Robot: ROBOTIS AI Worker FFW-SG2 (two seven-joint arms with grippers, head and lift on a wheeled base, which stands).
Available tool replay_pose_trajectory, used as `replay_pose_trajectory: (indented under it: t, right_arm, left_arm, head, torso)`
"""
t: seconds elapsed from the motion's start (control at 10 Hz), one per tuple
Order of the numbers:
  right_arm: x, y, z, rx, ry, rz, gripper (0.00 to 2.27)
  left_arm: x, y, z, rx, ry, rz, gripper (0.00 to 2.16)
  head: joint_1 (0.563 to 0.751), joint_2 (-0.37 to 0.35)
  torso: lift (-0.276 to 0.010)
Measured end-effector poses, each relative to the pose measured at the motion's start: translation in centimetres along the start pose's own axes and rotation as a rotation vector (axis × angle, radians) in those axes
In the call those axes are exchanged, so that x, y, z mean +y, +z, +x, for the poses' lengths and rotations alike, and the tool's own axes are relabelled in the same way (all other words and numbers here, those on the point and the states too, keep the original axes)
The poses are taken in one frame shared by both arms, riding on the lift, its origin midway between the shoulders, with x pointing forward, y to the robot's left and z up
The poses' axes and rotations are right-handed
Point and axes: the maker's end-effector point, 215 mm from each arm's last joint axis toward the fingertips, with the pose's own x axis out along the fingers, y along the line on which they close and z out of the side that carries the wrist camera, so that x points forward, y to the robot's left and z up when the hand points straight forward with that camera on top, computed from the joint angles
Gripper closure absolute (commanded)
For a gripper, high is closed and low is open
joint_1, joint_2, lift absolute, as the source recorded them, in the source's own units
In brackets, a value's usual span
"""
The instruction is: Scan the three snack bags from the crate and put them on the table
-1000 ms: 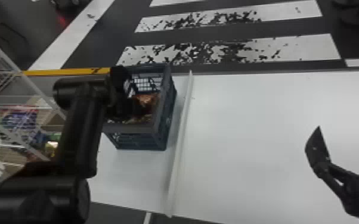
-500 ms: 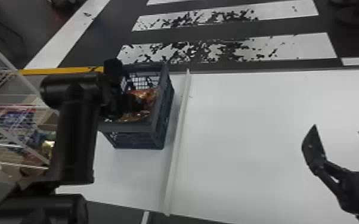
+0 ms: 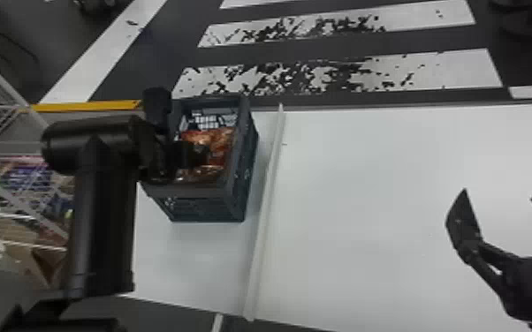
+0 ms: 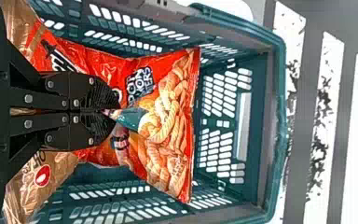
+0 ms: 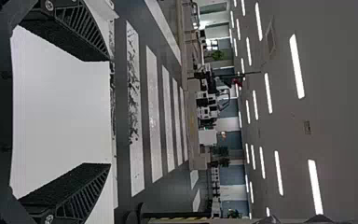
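A: What materials & shapes do you see, pls?

B: A blue-green plastic crate [image 3: 190,190], rectangular, w/ slotted walls, is standing on the smooth white table [image 3: 389,198], beside a long, thin white strip [image 3: 266,198]. Inside is a glossy red snack bag [image 4: 163,100], its film wrinkled, w/ twisted snacks printed on it. Shiny tan wrapping [image 4: 51,175] lies next to it.

A: And the jaws?

B: Left gripper [image 3: 201,154] is in the crate, closed tight w/ a fold of the red bag b/w its fingertips. Right gripper [image 3: 501,192] is wide open, empty, above the table.
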Motion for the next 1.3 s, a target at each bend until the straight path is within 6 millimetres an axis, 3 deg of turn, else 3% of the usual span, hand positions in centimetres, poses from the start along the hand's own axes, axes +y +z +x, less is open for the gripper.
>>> replay_pose_trajectory:
  t: [0.3,0.8,1.3]
  right_arm:
    - [0.3,-0.1,-0.1,0.006,0.003,-0.003,0.07]
    - [-0.3,-0.2,-0.1,0.007,-0.011,-0.010,0.07]
    - [-0.8,-0.1,0.1,0.010,-0.021,-0.010,0.07]
  left_arm:
    - [-0.4,1.2,-2.7,-0.072,-0.009,0.000,1.96]
    - [-1.9,2.7,-4.3,-0.132,-0.016,0.017,1.96]
    - [-3.2,4.3,-8.7,-0.231,-0.056,0.036,1.96]
  head:
    - [0.695,0.284]
    - [0.695,0.259]
    - [0.695,0.242]
  torso:
    - [-0.094]
    - [-0.094]
    - [-0.094]
